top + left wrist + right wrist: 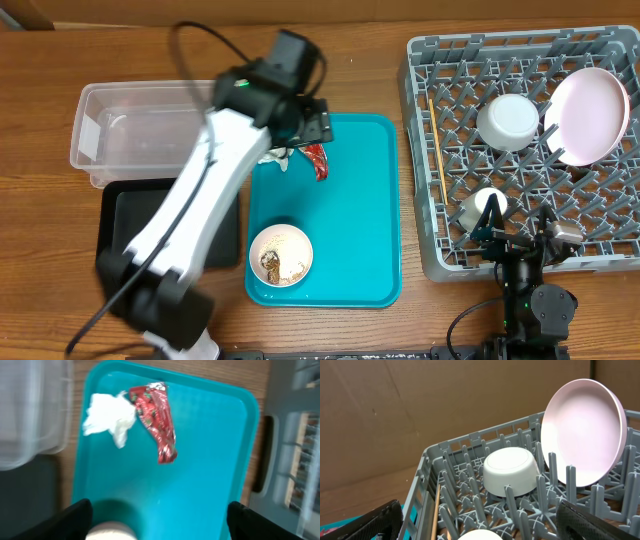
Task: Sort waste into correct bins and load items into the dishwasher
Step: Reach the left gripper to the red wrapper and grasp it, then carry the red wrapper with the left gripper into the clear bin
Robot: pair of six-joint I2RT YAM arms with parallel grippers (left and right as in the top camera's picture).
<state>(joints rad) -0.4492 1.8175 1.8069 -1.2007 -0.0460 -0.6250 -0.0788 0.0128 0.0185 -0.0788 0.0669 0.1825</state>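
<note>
Bright, even light; left wrist view motion-blurred; soft glare on the plate [582, 432].

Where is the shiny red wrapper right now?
In the overhead view, the red wrapper lies on the teal tray near its top edge, just right of the crumpled white tissue.

Going off the tray [350, 230] as the reference. At its far end sat the tissue [107, 417], with the wrapper [155, 420] right up against it on the right. At the near end, left side, was a bowl [281, 254] with scraps [272, 265] in it.

Left of the tray were the tub [130, 125] toward the back and the shallow bin [125, 220] in front of it.

Right of the tray was the rack [420, 250]. In it, the chopsticks [437, 150] lay along the side nearest the tray. A second bowl [508, 120] sat further right at the back, the plate [590, 115] stood on edge beyond that, and the cup [482, 207] was toward the front.
</note>
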